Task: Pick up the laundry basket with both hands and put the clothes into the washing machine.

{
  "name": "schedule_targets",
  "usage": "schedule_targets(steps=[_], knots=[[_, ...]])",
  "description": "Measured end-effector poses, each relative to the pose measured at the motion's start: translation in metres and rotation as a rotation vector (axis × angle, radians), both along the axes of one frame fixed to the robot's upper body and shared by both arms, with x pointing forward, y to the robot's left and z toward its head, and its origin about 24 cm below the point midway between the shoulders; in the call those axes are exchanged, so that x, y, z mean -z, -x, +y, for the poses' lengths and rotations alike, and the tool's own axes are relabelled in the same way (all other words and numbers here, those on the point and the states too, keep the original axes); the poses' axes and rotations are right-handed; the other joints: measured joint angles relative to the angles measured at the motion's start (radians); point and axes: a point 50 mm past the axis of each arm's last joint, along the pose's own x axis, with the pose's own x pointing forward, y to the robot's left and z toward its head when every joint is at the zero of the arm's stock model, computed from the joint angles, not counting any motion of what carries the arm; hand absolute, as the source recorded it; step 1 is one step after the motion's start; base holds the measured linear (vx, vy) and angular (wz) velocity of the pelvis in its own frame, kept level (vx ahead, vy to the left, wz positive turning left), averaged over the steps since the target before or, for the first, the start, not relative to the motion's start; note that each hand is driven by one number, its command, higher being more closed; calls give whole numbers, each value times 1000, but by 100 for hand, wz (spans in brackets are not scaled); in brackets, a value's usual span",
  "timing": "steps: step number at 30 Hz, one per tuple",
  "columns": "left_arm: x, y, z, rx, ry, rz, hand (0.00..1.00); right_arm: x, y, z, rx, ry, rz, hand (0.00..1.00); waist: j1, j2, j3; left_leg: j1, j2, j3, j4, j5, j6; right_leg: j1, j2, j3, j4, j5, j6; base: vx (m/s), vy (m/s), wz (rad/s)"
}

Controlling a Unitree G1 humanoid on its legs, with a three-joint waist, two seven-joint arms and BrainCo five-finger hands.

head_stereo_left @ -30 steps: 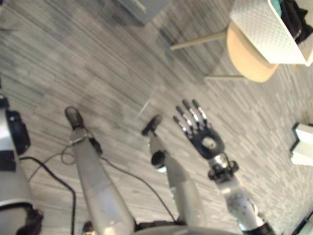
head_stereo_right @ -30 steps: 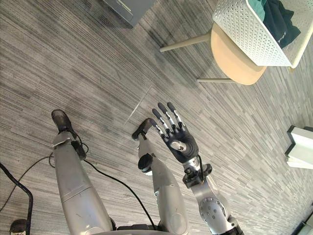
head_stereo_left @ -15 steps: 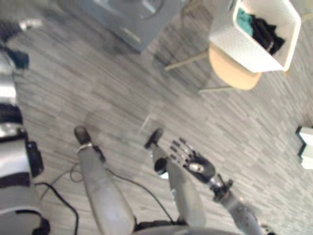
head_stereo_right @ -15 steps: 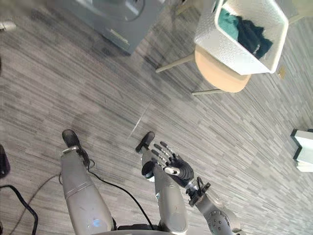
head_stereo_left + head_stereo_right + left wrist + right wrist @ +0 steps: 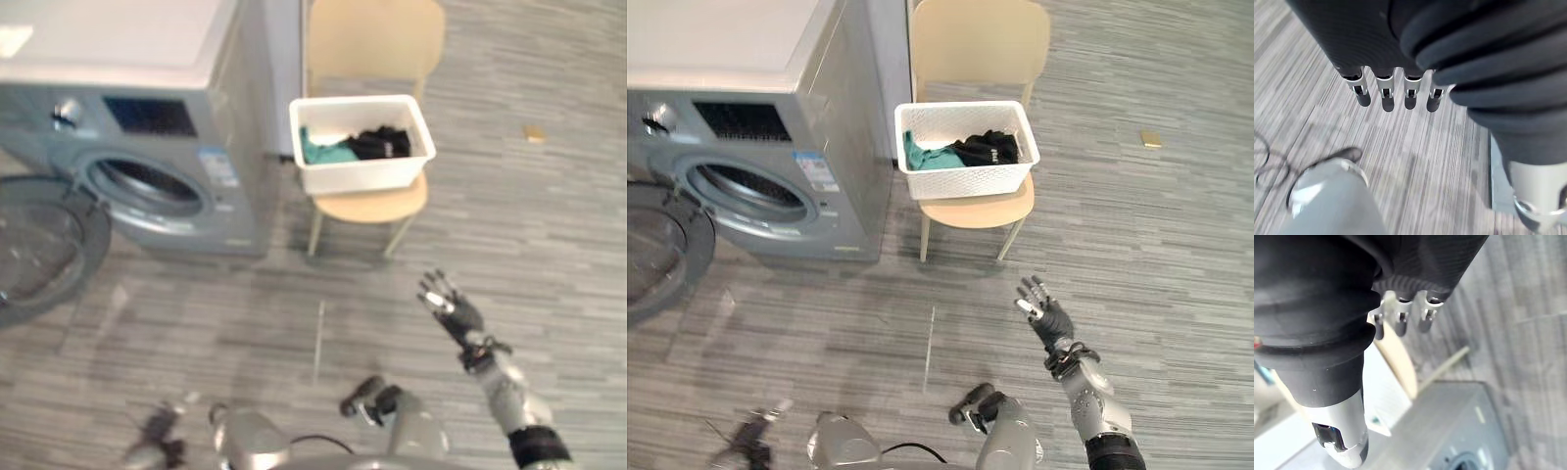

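The laundry basket (image 5: 970,182), white and perforated, stands on the seat of a pale wooden chair (image 5: 978,39), just beside the washing machine (image 5: 838,147). Inside it lie the clothes (image 5: 965,150), one teal piece and one black. Half a second ago the basket was in the upper right corner of the head views and the machine was cut by the top edge. Now the whole picture has shifted, so the camera has moved. The basket is in the upper middle with most of the machine on its left, whose round door (image 5: 656,257) is swung open. The basket sits on the chair as before. The right hand (image 5: 1046,313) appears smaller and further forward than before. It is stretched out low over the grey floor (image 5: 1176,255), well apart from the chair, fingers straight and spread, holding nothing. The left hand (image 5: 1376,39) hangs over the floor in its wrist view, its fingers (image 5: 1385,93) straight in a row, also empty.
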Motion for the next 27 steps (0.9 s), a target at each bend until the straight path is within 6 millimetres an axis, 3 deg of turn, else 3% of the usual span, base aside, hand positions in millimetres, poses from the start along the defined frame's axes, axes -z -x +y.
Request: schedule_targets(steps=[1, 3, 4, 5, 6, 7, 8, 9, 10, 11, 13, 14, 15, 17, 18, 19, 20, 21, 22, 24, 25, 26, 27], knots=[[2, 2, -17, -30, 42, -33, 0, -5, -6, 2, 6, 34, -17, 0, 4, -8, -6, 29, 11, 2, 0, 88, -9, 4, 22, 29, -3, -15, -9, 129, -290, -67], [0, 9, -27, -115, 51, -78, 0, -16, -20, 6, 6, 83, -62, 0, 6, -9, -9, 50, 70, 2, 76, 196, 118, 57, 99, 57, -76, -15, -16, 119, -325, -82], [-3, 16, -22, -147, 33, -97, 0, -26, -29, 8, 7, 121, -103, 0, 23, -11, -9, 24, 120, -12, 184, 246, 260, 106, 157, 83, -151, -8, -14, 110, -355, -88], [-3, 18, -20, -159, 34, -107, 0, -36, -38, 12, 12, 158, -140, 0, 41, -31, -4, -35, 86, -91, 329, 159, 278, 149, 193, 118, -225, 5, 3, 101, -336, -91], [-2, 19, -20, -157, 39, -102, 0, -41, -43, 15, 8, 175, -159, 0, 52, -38, -6, -62, 39, -126, 376, 112, 252, 167, 205, 138, -268, 9, 10, 162, -322, -83], [1, 22, -28, -164, 68, -88, 0, -53, -54, 24, -16, 190, -199, 0, 56, -33, -12, -126, -52, -191, 416, 32, 205, 215, 221, 129, -334, 16, 19, 180, -188, -58], [2, 25, -32, -152, 75, -82, 0, -64, -62, 31, -44, 208, -238, 0, 52, -33, -12, -173, -100, -196, 432, 0, 168, 221, 202, 174, -273, 15, -17, 321, -156, -46], [3, 25, -36, -139, 88, -78, 0, -71, -67, 34, -56, 216, -264, 0, 63, -26, -4, -196, -126, -180, 429, -19, 153, 263, 226, 183, -318, 8, -4, 315, -81, -8], [6, 25, -42, -134, 117, -62, 0, -75, -70, 36, -55, 212, -274, 0, 74, 13, -12, -235, -145, -162, 376, -43, 166, 315, 276, 150, -372, 13, 7, 333, -72, 12], [6, 25, -40, -121, 116, -60, 0, -78, -73, 45, -73, 198, -288, 0, 89, -9, -20, -250, -213, -102, 299, -69, 197, 322, 280, 144, -390, 4, 5, 231, -80, 25], [6, 25, -39, -127, 118, -59, 0, -94, -85, 64, -110, 182, -340, 0, 100, -37, -18, -274, -311, -76, 193, -69, 198, 338, 286, 144, -425, 12, 0, 241, -71, 9], [6, 25, -40, -131, 121, -59, 0, -112, -96, 78, -148, 189, -399, 0, 112, -42, -16, -292, -378, -89, 110, -64, 199, 344, 301, 144, -448, 17, -4, 421, -48, -12], [8, 26, -38, -131, 123, -48, 0, -129, -107, 98, -182, 179, -449, 0, 143, -61, -18, -262, -438, -101, 7, -68, 277, 363, 316, 158, -470, 17, 5, 455, -24, -2], [8, 23, -36, -145, 130, -47, 0, -123, -111, 121, -222, 152, -418, 0, 168, -71, -18, -217, -429, -124, 42, -84, 315, 402, 303, 195, -411, 39, 47, 504, 39, 20], [9, 26, -36, -156, 135, -40, 0, -117, -110, 129, -245, 149, -394, 0, 169, -70, -17, -193, -416, -135, 62, -90, 325, 400, 286, 207, -311, 53, 71, 366, 79, 28], [10, 28, -35, -163, 140, -29, 0, -112, -108, 138, -277, 167, -379, 0, 166, -67, -16, -154, -392, -156, 65, -92, 323, 358, 245, 219, -101, 106, 134, 353, 50, 27], [10, 28, -34, -163, 141, -28, 0, -112, -107, 141, -290, 180, -383, 0, 163, -64, -14, -133, -383, -171, 62, -92, 322, 327, 218, 230, 8, 124, 157, 261, -8, 41], [11, 26, -36, -153, 146, -26, 0, -113, -107, 140, -295, 198, -393, 0, 160, -55, -8, -109, -374, -190, 54, -92, 322, 284, 187, 247, 123, 119, 167, 356, -99, 57], [10, 23, -35, -150, 142, -31, 0, -115, -108, 138, -297, 228, -402, 0, 163, -60, -9, -77, -368, -203, 33, -92, 322, 248, 151, 269, 189, 100, 152, 267, -128, 69], [9, 22, -33, -151, 136, -36, 0, -119, -108, 144, -324, 241, -423, 0, 159, -64, -14, -40, -368, -239, -29, -98, 299, 207, 129, 321, 111, 59, 99, 264, -199, 67], [8, 18, -31, -146, 131, -46, 0, -126, -108, 147, -346, 251, -457, 0, 147, -69, -17, -57, -369, -294, -52, -107, 236, 182, 132, 369, -43, 55, 87, 202, -257, 94], [7, 12, -28, -139, 124, -64, 0, -131, -108, 145, -353, 262, -477, 0, 136, -84, -20, -92, -377, -333, -48, -115, 191, 164, 135, 425, -177, 59, 83, 171, -341, 130], [4, 3, -23, -129, 108, -80, 0, -132, -108, 143, -348, 273, -478, 0, 141, -127, -21, -137, -404, -375, -16, -115, 177, 152, 124, 526, -335, 123, 73, 126, -308, 114]])
